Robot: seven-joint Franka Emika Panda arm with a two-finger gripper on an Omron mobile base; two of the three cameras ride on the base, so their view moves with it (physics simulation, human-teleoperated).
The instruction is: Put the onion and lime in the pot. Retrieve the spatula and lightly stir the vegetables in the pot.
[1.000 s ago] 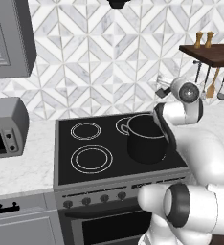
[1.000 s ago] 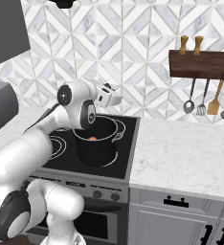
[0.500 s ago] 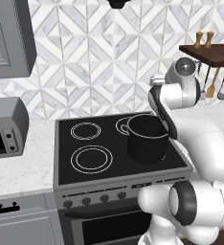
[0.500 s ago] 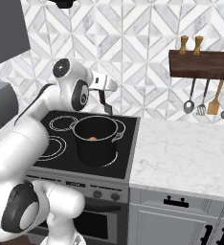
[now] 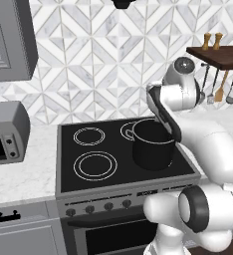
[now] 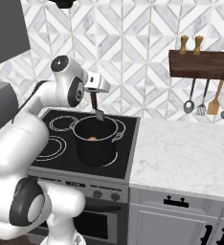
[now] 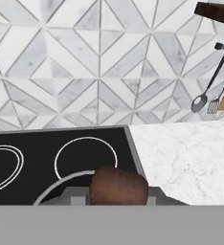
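In the left base view the pot (image 5: 153, 144) stands on the stove's (image 5: 88, 172) right front burner, with the arm bent over it; the jaws are hidden here.

In the right base view the gripper (image 6: 94, 94) hangs above the pot's (image 6: 95, 141) back rim, clamped on a dark brown spatula (image 6: 96, 108) whose grey blade dips just over the rim. An orange lump, perhaps the onion (image 6: 93, 139), lies inside.

In the hand view the spatula's brown handle (image 7: 117, 185) rises between the jaws, the pot's rim (image 7: 61, 184) curving just beyond, near the tabletop (image 7: 190, 158).

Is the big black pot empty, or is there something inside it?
Not empty. In the right base view the pot stands upright on the stove, and something small and orange lies inside.
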